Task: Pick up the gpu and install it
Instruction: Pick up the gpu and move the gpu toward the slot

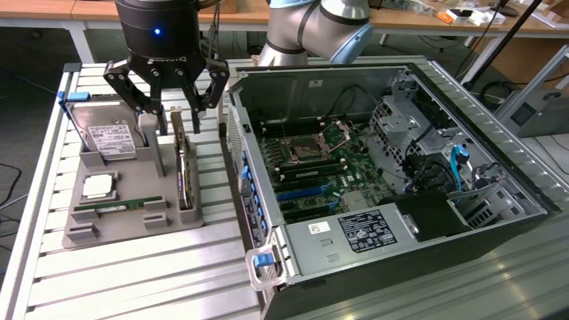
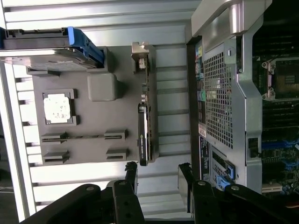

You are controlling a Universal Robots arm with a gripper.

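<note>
- Your gripper (image 1: 172, 124) hangs above the gray tray (image 1: 124, 170) with its jaws spread wide and nothing between them; it touches nothing.
- The gpu (image 1: 182, 170) stands on its long edge in a slot of that tray. It is on the side of the tray nearest the computer case (image 1: 498, 220), with a strip of table between tray and case.
- In the wrist view the gpu (image 2: 144, 122) runs as a thin dark line, its silver bracket at the end nearer the hard drive (image 2: 46, 52). It lines up closer to one finger (image 2: 132, 171) than to the other, so I judge the gap is not centred on it.
- Centre the gap across the card's thin edge before you lower, so both fingers close on the flat faces together.
- Aim for the bare board along its top edge, and I would keep off the bracket and any raised parts.
- Come down straight. A tilted approach could knock the card against the slot walls or nudge the tray.
- Keep clear of the hard drive (image 1: 111, 137), which stands just across a tall block from the card.
- Close gently, because the board looks thin and likely flexes if it is pinched off-centre.
</note>
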